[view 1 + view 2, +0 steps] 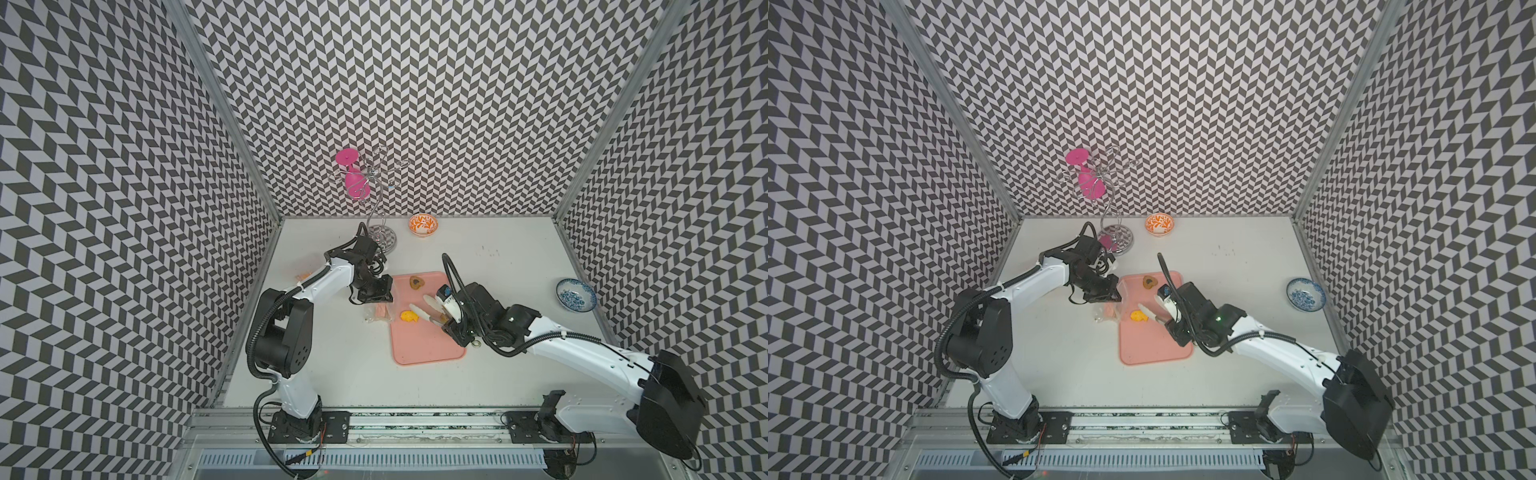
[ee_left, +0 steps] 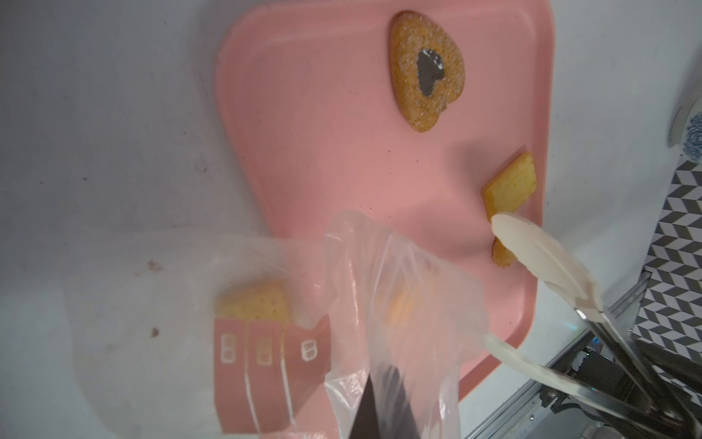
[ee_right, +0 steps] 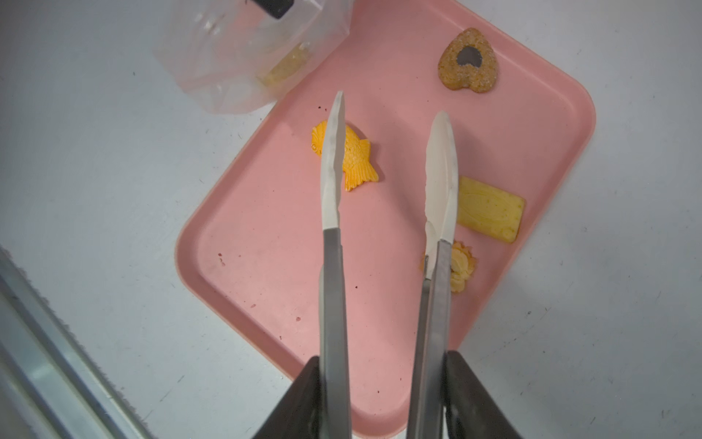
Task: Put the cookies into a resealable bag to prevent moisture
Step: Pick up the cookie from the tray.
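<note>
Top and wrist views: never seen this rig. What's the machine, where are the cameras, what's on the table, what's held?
Two robot arms, left and right, stand at the table's front edge. The wide pictures look down from one overhead camera pair; the close-ups come from a camera on each wrist. A pink tray holds fish, heart, cracker and swirl cookies; an orange bowl, a blue bowl and a wire stand sit nearby. The left pincer is shut on a clear bag with a biscuit inside; the right pincer grips tongs, tips apart, empty.
</note>
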Controlling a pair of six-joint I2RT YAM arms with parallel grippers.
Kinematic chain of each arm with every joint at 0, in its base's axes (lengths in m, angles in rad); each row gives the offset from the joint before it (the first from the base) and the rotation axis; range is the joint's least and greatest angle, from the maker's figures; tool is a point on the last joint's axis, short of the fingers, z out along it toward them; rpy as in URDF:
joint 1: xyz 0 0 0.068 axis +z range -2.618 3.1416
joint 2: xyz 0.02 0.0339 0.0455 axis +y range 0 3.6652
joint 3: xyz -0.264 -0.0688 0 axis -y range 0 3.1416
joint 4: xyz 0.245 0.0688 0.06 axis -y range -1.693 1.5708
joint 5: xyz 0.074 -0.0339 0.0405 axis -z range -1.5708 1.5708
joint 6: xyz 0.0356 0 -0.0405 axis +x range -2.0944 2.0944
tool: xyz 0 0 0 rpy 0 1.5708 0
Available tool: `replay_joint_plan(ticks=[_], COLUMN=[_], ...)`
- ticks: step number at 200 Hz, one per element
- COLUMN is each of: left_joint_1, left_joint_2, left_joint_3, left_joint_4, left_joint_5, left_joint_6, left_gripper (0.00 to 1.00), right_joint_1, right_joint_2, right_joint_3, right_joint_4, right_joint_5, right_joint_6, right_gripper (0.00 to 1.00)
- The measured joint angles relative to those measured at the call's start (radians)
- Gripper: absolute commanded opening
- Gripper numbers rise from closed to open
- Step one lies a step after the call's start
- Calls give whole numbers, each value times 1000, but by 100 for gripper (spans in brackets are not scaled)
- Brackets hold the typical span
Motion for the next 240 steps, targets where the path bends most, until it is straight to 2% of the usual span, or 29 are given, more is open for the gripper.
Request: replay_joint_plan(ticks=[30, 75, 105, 176, 213, 240], left_joint_1=[18, 21, 21, 19, 19, 19], left_joint_2=[0, 0, 0, -4, -10, -18], left_joint_3=[0, 0, 0, 19, 55, 66], left_joint_4=[3, 3, -6, -53, -71, -78], left_joint_5=[19, 14, -18, -109, -121, -122], left_joint_6=[11, 15, 15, 14, 12, 12], left_gripper=[1, 6, 11, 20, 21, 16], right_joint_1=[13, 11, 11, 0, -21, -34], right_joint_2=[-1, -72, -61, 47, 88, 98], right_joint_3=[-76, -163, -177, -176, -164, -150], right_joint_4=[79, 146, 188, 275, 293, 293], right_joint_5=[42, 7, -2, -34, -60, -79], right_joint_6=[-132, -296, -368, -453, -463, -470], right_gripper=[52, 54, 54, 50, 47, 44])
